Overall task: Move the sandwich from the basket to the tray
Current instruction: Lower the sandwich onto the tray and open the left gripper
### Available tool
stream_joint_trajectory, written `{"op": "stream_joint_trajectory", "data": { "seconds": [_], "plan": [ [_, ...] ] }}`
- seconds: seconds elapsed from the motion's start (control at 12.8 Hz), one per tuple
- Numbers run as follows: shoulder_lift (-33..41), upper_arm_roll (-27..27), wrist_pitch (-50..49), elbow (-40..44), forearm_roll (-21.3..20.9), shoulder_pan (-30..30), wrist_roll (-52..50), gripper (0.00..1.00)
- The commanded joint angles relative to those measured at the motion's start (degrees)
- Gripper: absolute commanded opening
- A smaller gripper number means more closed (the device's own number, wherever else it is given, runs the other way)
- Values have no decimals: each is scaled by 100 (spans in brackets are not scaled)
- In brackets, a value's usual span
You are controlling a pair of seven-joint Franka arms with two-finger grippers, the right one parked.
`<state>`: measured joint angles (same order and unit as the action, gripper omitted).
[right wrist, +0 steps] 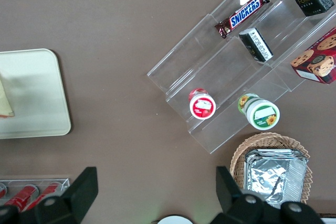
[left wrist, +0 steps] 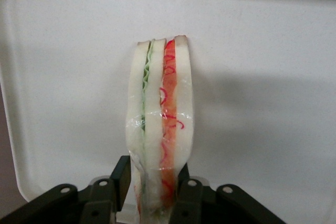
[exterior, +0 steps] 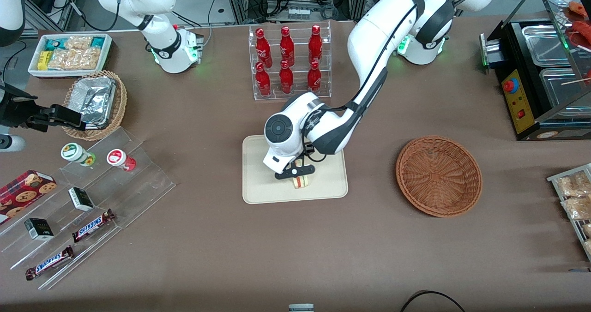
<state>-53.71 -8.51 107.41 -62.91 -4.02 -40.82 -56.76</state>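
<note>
The sandwich (exterior: 302,182) (left wrist: 160,108), a wrapped wedge of pale bread with green and red-orange layers, stands on edge over the cream tray (exterior: 258,183) (left wrist: 262,77). My left gripper (exterior: 299,175) (left wrist: 155,176) is shut on its lower end, with one black finger (left wrist: 122,178) on each bread face. I cannot tell whether the sandwich's tip touches the tray floor. The reddish-brown basket (exterior: 438,176) sits empty beside the tray, toward the working arm's end. In the right wrist view the tray (right wrist: 37,93) shows with a sliver of the sandwich (right wrist: 5,103).
A clear rack of red cola bottles (exterior: 290,63) stands farther from the front camera than the tray. Toward the parked arm's end are a stepped acrylic display with Snickers bars (exterior: 90,226), a tan basket with a foil container (exterior: 94,102) and a white snack bin (exterior: 69,53). A black food warmer (exterior: 540,72) stands at the working arm's end.
</note>
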Motion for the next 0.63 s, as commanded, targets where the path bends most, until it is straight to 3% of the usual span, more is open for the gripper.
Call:
{"op": "stream_joint_trajectory", "data": {
  "seconds": [0.0,0.55],
  "plan": [
    [-43,60,-62,200,-99,-84,-116,100],
    [414,69,-379,209,-99,-14,-81,100]
  ]
}}
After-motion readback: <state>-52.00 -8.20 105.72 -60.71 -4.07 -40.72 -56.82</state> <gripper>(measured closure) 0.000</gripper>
